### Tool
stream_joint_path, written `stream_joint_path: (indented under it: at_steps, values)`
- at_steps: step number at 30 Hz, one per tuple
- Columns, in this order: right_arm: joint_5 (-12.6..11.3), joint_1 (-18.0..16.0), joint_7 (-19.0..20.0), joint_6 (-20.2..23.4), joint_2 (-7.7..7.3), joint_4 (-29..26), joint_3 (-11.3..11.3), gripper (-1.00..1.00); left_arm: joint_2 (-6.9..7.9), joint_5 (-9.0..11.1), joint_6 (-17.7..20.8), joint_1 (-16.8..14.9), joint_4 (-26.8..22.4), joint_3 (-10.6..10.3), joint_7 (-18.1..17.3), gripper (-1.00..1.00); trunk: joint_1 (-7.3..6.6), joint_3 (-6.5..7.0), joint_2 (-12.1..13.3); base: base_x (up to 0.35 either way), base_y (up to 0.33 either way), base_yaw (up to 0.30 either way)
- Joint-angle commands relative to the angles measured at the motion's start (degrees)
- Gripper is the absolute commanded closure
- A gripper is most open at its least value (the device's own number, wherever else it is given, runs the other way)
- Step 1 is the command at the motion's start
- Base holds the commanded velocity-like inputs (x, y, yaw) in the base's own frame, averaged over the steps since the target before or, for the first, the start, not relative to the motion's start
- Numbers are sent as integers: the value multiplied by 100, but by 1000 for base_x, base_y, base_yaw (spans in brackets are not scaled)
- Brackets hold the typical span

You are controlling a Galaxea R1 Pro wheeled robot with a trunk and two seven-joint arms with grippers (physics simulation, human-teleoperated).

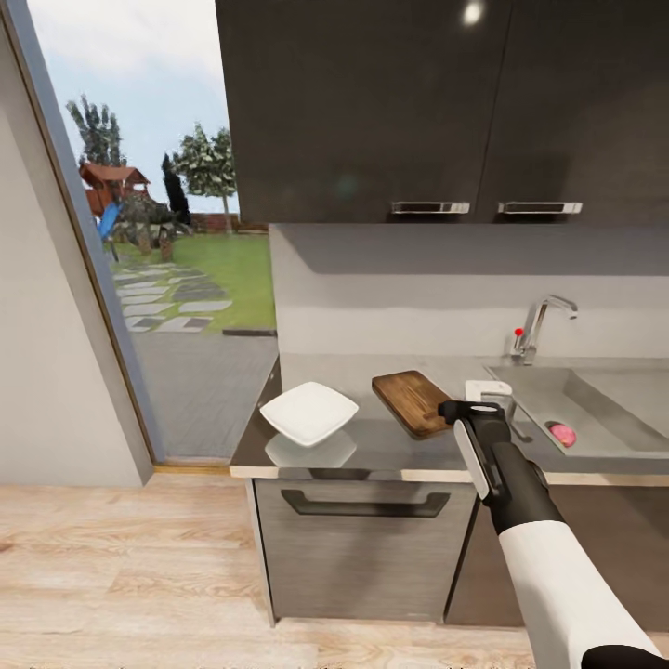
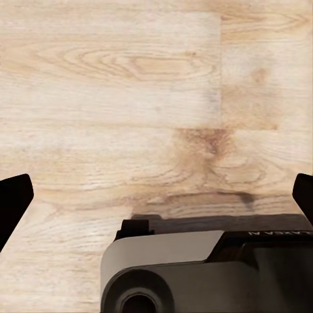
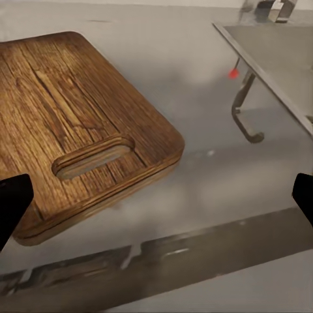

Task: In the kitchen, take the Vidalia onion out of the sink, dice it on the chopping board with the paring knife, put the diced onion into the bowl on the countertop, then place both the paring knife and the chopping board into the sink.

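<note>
The dark-brown chopping board (image 1: 413, 401) lies on the grey countertop (image 1: 390, 448), with its slot handle (image 3: 91, 158) close to my right gripper. The right gripper (image 1: 487, 392) hovers open over the counter between the board and the sink (image 1: 595, 401), nothing between its fingertips (image 3: 14, 207). The pinkish Vidalia onion (image 1: 561, 434) rests in the sink basin. The white square bowl (image 1: 308, 412) stands left of the board. My left gripper (image 2: 156, 202) hangs open over the wooden floor. The paring knife and the diced onion are out of view.
A chrome tap (image 1: 539, 325) with a red dot stands behind the sink. Dark wall cabinets (image 1: 437, 102) hang above the counter. Below it is a cabinet front with a black bar handle (image 1: 364, 506). A glass door (image 1: 177, 279) to the garden is at the left.
</note>
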Motion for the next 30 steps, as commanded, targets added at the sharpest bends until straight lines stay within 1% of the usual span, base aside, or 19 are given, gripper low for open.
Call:
stream_joint_path:
  at_steps: [1, 30]
  values:
    - [-25, -4, -30, 26, 2, -2, 4, -100, 0, -2, -10, 0, -2, -1, 0, -100, -22, 3, 37, 0, 0, 0]
    - [-37, -4, -20, 20, -23, 194, -38, -100, 3, 4, -10, 0, 2, -1, 0, -100, -659, 256, 1200, 0, 0, 0]
